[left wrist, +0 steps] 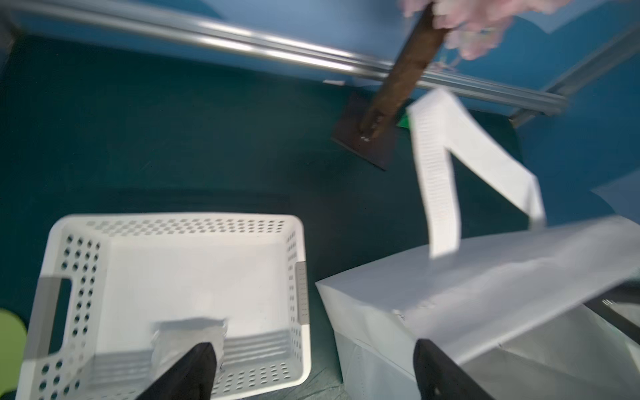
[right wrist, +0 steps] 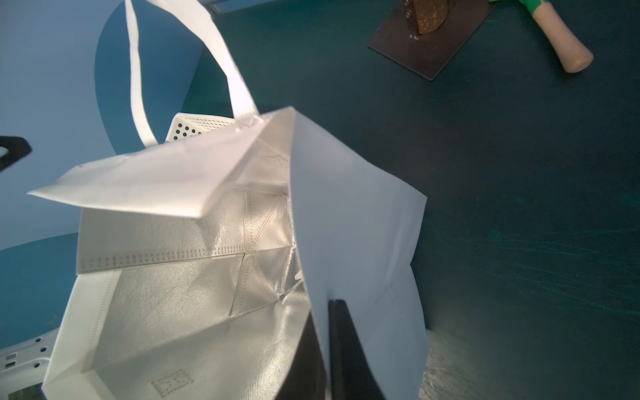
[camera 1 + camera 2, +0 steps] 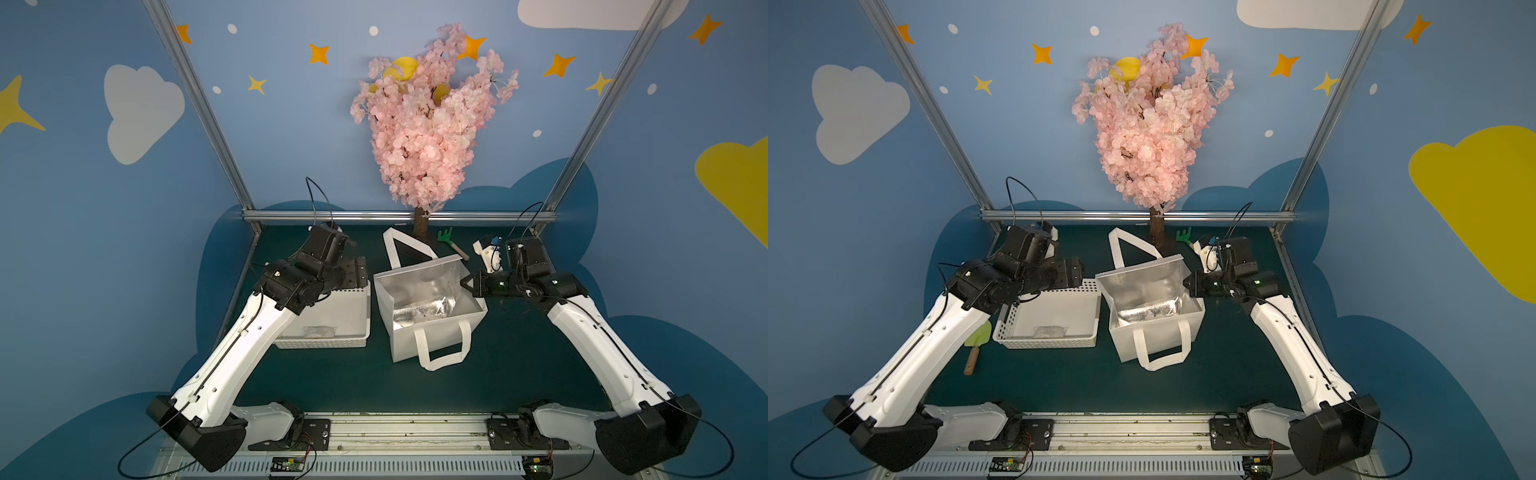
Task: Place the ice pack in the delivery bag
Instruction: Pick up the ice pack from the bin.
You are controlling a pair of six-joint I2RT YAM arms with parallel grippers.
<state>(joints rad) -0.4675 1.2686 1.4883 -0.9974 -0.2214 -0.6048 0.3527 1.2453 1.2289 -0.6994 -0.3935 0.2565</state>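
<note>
Lying in the white basket [image 3: 1042,341] toward the surface's left edge, the ice pack [image 3: 1050,331] sits clear of the spread left jaws, while the right jaws clamp the delivery bag's [image 3: 1156,338] wall.

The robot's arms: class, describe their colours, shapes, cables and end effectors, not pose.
Both the left arm and right arm have smooth white tapered shells, chunky black joints and a thin black cable running alongside. The left end effector and right end effector have flat black fingers.
</note>
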